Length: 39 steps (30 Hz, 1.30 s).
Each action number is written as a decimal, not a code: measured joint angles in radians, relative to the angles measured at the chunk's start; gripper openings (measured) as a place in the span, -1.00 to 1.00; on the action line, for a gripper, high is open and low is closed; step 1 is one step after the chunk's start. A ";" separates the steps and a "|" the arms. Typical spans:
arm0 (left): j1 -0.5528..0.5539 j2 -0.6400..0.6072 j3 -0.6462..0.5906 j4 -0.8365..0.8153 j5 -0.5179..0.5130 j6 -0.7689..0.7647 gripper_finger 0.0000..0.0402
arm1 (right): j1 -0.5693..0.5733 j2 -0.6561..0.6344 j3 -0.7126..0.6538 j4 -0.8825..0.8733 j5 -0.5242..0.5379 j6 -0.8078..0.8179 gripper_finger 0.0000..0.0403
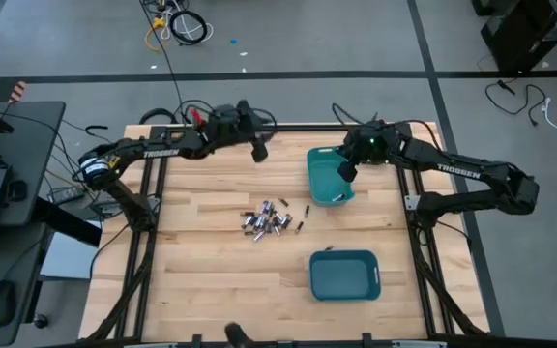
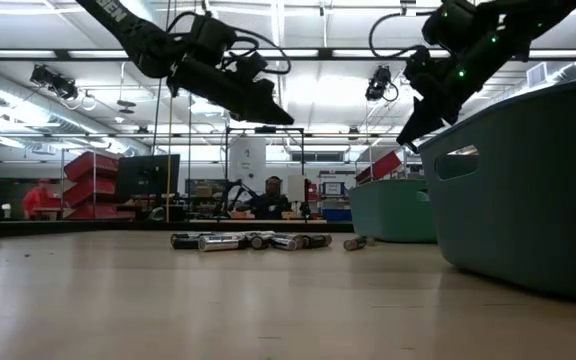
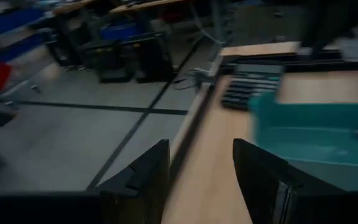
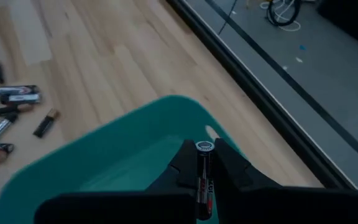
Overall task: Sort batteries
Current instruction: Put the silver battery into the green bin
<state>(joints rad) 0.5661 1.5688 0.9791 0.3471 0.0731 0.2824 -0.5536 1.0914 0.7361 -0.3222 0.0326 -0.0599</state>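
A heap of small silvery and dark batteries (image 1: 267, 220) lies on the wooden table's middle, with a few strays (image 1: 307, 209) beside it. Two teal bins stand to its right: a far one (image 1: 325, 179) and a near one (image 1: 344, 275). My right gripper (image 1: 348, 172) hovers over the far bin (image 4: 123, 162), shut on one dark battery (image 4: 204, 177). My left gripper (image 1: 257, 150) hangs in the air over the table's far middle, open and holding nothing (image 3: 197, 177). It stands left of the far bin (image 3: 309, 130). My right gripper pinches a dark battery between its two fingers. The battery lies along the fingers, and its silvery end (image 4: 204, 147) pokes out past their tips. The fingers slant down from the table's right side. The battery is lifted clear, above the far bin's inside.
A black calculator (image 3: 247, 87) lies by the table's edge beyond the far bin. The near bin (image 2: 528, 190) fills the right of the low view. Bare wood lies left of and in front of the heap (image 2: 248, 241). Cables and a laptop are off the table's left.
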 joint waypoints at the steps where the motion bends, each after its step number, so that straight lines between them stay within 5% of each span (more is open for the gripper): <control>1: 0.021 0.000 0.004 0.000 0.000 0.001 -0.12 | -0.012 0.002 0.000 0.009 -0.022 -0.009 -0.92; 9: 0.165 0.000 0.021 0.038 0.020 0.004 -0.12 | -0.141 0.003 0.000 0.151 -0.182 -0.037 -0.92; 22: 0.276 0.000 0.022 0.122 0.447 0.104 -0.12 | -0.313 0.183 0.000 0.257 -0.485 0.066 -0.92; 39: 0.326 0.001 0.022 0.189 0.460 0.085 -0.12 | -0.386 0.246 0.001 0.287 -0.559 0.057 -0.92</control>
<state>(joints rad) 0.8925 1.5696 1.0008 0.5357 0.5331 0.3674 -0.9396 1.3371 0.7368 -0.0349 -0.5264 -0.0026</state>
